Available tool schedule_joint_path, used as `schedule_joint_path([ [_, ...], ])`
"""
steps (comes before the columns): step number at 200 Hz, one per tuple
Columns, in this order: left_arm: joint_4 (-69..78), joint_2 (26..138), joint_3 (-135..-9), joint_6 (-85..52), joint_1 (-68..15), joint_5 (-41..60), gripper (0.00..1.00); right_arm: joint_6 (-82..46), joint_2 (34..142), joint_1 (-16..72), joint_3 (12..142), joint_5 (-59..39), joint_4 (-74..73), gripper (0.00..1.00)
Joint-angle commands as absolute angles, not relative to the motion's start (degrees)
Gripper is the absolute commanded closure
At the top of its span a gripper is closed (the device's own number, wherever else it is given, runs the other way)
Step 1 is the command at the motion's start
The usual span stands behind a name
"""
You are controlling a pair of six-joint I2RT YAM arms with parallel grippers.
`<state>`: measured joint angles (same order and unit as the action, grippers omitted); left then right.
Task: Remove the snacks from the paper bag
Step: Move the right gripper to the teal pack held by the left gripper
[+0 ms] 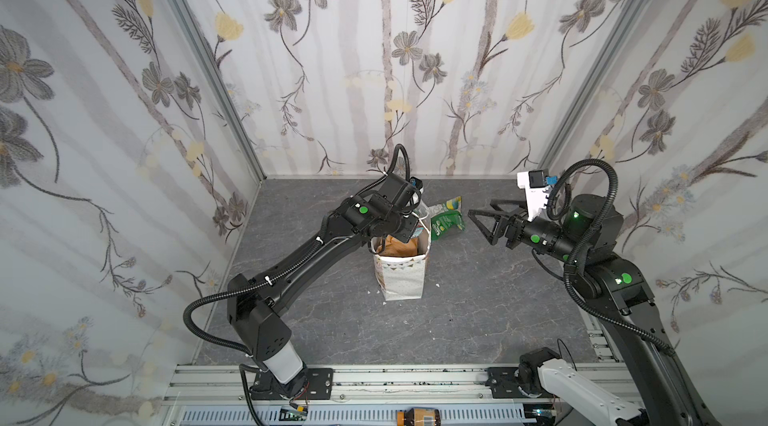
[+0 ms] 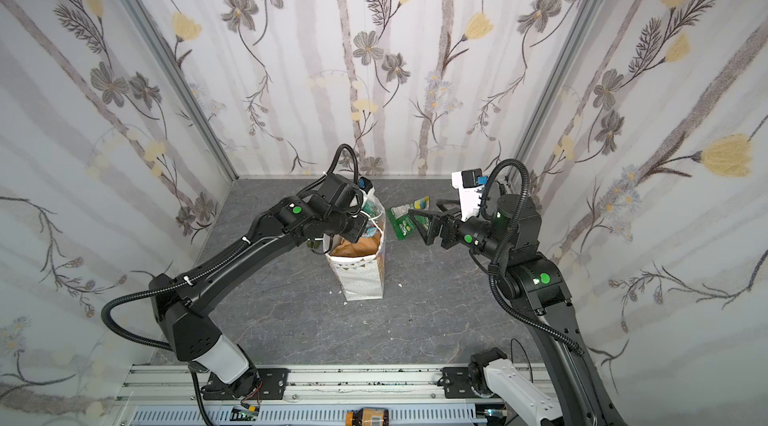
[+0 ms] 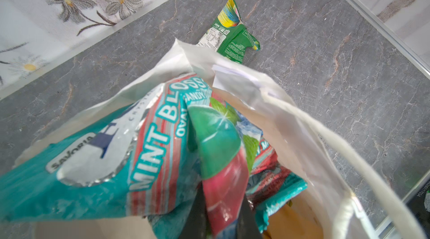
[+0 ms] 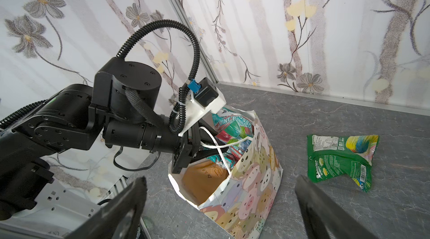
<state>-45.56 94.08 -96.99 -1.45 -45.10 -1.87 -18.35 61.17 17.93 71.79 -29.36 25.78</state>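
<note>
- The left gripper [image 4: 216,141] sits in the mouth of the tall white paper gift bag [image 1: 401,278]. Its jaws are pressed together on a crinkly teal foil candy packet [image 3: 111,156] lettered MINT BLOSSOM. The packet bunches up just above the fingers and rises past the bag's rim.
- The bag stands upright on the grey marbled table [image 1: 457,320], directly under that gripper. A white cord handle [image 3: 349,154] loops close beside the fingers and crosses in front of them in the right wrist view. I judge it could snag on the way up.
- Deeper in the bag, below the left gripper, lies a flat orange-tan pouch [image 4: 204,175]. More teal wrapper shows under the pinched packet.
- The right gripper [image 1: 482,212] hovers beside the bag, about level with its top, jaws spread wide and empty. A crumpled green foil packet [image 4: 337,163] lies on the table ahead of and below its fingertips, already out of the bag.
- Handling, as a judgement: the packets look light, soft and slick. The film crushes easily and may slide out of a pinch, so a folded edge or sealed seam should hold better than the puffed middle.
- The bag is thin, light paper and will probably lift or tip along with the packet unless it is steadied at the rim. The pouch looks wider and stiffer, and is best taken by its top edge.
</note>
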Motion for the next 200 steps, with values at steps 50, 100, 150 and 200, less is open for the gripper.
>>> schedule_joint_path([
  [50,-45.4,92.9,-100.6,2.6,-46.2,-3.9,1.0,-22.0,61.9,20.2,69.2,-28.6,19.5,0.01],
  [100,-45.5,94.2,-101.8,3.4,-46.9,-3.2,1.0,-17.1,65.0,29.2,60.7,-25.2,1.1,0.03],
  [150,-44.6,93.2,-101.7,2.7,-47.2,-1.9,1.0,-0.4,68.9,32.4,52.1,-25.2,-16.0,0.25],
  [200,-44.4,93.5,-101.6,3.0,-47.2,-0.9,1.0,4.2,74.1,33.0,51.4,-31.0,-20.3,0.38],
])
